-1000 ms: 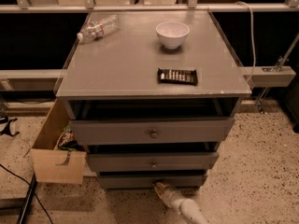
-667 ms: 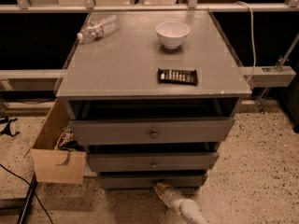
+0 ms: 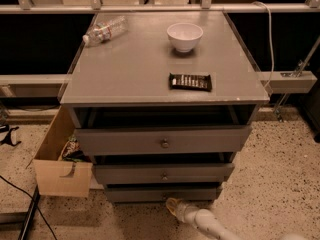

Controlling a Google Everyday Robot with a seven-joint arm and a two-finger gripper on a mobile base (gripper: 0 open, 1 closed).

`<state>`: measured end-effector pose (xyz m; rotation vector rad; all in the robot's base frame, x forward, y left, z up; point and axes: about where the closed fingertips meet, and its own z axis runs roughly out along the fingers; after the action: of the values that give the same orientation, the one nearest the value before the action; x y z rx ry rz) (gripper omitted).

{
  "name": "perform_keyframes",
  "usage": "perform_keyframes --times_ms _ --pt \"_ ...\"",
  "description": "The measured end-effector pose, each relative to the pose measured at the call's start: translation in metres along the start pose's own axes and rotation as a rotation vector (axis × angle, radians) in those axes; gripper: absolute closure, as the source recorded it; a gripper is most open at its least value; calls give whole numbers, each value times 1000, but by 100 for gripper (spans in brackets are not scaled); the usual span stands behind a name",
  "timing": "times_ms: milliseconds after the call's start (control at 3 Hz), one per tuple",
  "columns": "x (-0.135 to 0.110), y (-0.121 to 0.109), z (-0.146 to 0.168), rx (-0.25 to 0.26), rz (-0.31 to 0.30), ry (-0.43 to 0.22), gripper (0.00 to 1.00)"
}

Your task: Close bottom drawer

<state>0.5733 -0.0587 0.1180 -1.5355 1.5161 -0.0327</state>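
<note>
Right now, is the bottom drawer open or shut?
Partly open: a dark gap shows behind the top of the bottom drawer front. The end effector sits just below that front, near its middle.

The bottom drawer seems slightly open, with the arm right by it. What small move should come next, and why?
Probably a short push straight toward the cabinet. The gripper sits low at the front of the bottom drawer, near its middle, and a dark gap above that front suggests the drawer is not fully in. Pressing there should slide it shut.
</note>
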Motion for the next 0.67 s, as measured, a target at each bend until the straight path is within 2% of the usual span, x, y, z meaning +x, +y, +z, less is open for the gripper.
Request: perform_keyframes --times_ms 333,667 --pt "-19 0 -7 -121 42 -13 100" --pt "-37 20 -25 -270 91 -31 100"
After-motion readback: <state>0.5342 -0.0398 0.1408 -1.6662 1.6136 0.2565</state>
